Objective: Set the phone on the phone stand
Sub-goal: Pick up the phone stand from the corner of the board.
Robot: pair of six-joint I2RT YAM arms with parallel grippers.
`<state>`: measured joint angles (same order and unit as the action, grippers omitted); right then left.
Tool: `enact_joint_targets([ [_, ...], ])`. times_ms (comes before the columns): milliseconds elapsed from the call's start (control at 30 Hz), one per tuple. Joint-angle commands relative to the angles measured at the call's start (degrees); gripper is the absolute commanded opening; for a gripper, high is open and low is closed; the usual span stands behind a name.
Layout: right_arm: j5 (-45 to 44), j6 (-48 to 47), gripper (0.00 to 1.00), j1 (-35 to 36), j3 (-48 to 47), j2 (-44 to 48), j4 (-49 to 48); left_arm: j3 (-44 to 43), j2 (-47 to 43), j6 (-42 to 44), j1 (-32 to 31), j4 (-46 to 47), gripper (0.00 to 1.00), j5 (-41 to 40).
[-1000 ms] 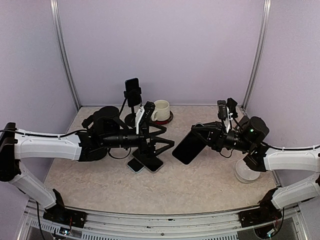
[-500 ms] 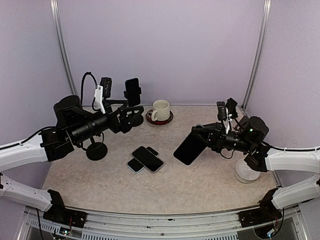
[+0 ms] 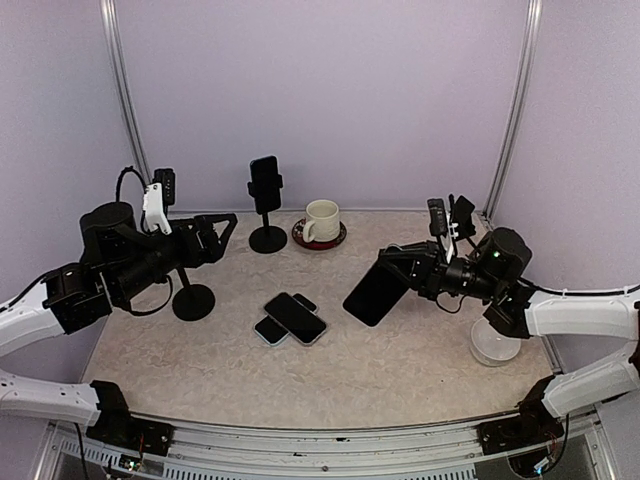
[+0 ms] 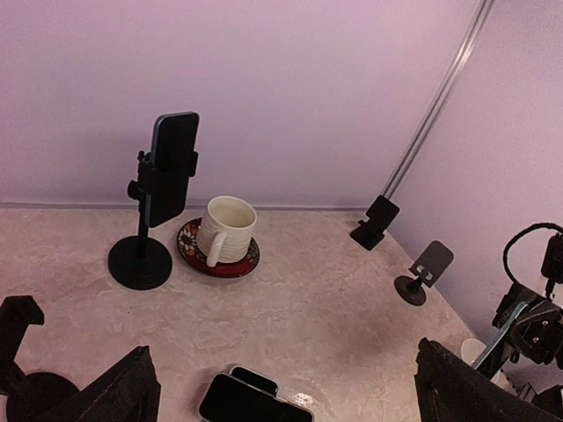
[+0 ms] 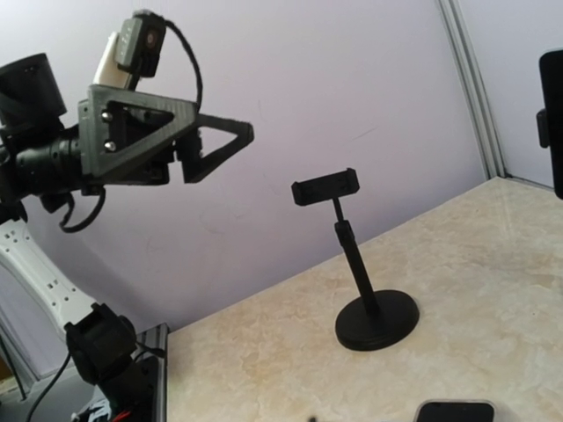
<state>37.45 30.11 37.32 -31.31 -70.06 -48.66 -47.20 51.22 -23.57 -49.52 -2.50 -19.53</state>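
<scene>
A black phone [image 3: 375,293] hangs tilted above the table's right middle, with my right gripper [image 3: 405,272] shut on its upper edge. In the right wrist view neither that phone nor my own fingers show. An empty black phone stand [image 3: 193,300] [image 5: 361,264] with a round base rises at the left. My left gripper [image 3: 218,240] [image 4: 281,406] is open and empty, raised at the left just in front of that stand. Its fingers [image 4: 114,396] frame two stacked phones [image 3: 292,317] [image 4: 251,400] lying flat in the middle.
Another stand [image 3: 265,200] [image 4: 167,167] at the back holds a phone upright. Beside it, a white mug [image 3: 322,220] [image 4: 224,230] rests on a red coaster. Two small stands [image 3: 450,215] [image 4: 427,268] occupy the back right corner. A white bowl [image 3: 495,345] sits under my right arm.
My left arm has pulled back from above the stacked phones to the left and upward, gripper still open. The right gripper with the phone has barely moved.
</scene>
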Motion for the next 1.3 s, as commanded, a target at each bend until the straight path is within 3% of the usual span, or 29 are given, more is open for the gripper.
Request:
enact_joint_targets([
  [0, 0.24, 1.27, 0.00, -0.41, -2.95, -0.95, -2.91, -2.93, -2.58, -5.00, 0.94, -11.44, 0.99, -9.54],
  [200, -0.92, 0.72, 0.00, -0.42, -3.63, -1.90, -2.24, -2.97, -5.78, -7.91, 4.15, -18.06, 0.99, -13.15],
  [600, 0.26, -0.39, 0.00, -0.50, -4.53, -4.19, -1.93, 1.75, -10.04, -7.96, 23.47, -18.67, 0.97, 4.97],
  [733, 0.33, 0.61, 0.00, -0.67, -4.32, -5.17, -2.92, 3.75, -9.96, -6.28, 27.11, -15.96, 0.93, 14.32],
  [1100, 1.91, -0.69, 0.00, -1.01, -3.00, -3.85, -0.98, 7.26, -6.61, -4.01, 35.31, -12.72, 0.92, 26.37],
  [1267, 1.33, -0.44, 0.00, -1.16, -1.65, -2.57, -1.32, 8.76, -5.81, -4.31, 37.70, -11.15, 0.86, 26.65],
])
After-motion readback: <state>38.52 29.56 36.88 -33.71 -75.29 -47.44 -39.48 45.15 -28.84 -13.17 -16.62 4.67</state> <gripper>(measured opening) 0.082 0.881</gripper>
